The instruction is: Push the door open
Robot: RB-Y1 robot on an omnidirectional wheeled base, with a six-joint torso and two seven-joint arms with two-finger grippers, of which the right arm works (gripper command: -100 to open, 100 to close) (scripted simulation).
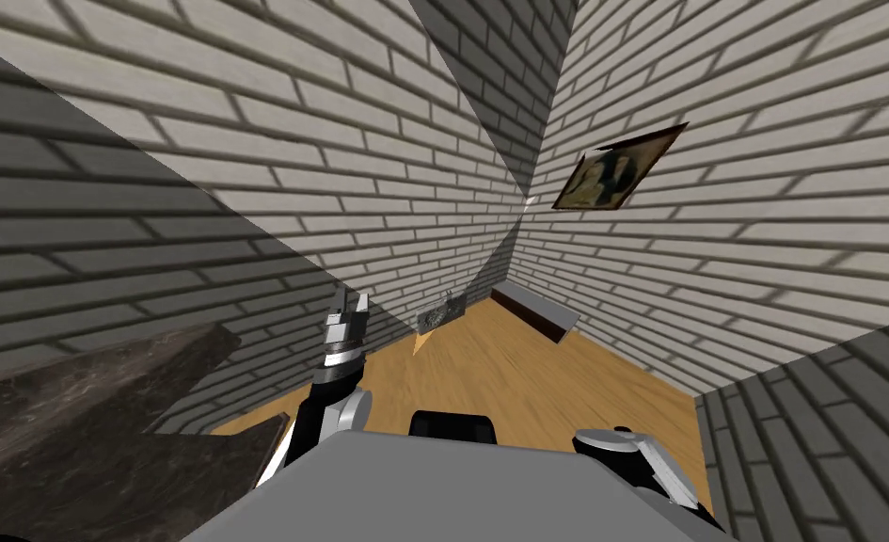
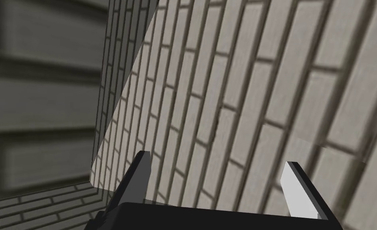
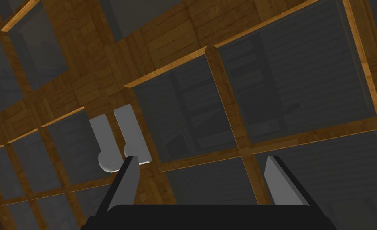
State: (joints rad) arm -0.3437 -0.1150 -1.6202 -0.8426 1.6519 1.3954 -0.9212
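Right end effector [image 3: 202, 159], fingers apart, faces the glazed wooden door [image 3: 226, 104], probably stiff and heavy: push its frame beside the handle [image 3: 131, 131], not the fragile panes [image 3: 295, 80].

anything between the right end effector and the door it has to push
Nothing visible. The right end effector, fingers open, faces the wooden glass-paned door directly, with bare space between them; the door's own grey handle sits beside one finger.

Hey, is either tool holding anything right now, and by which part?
Nothing is held. The left tool stands open toward a brick wall; the right tool stands open before the wooden glazed door, near its grey handle.
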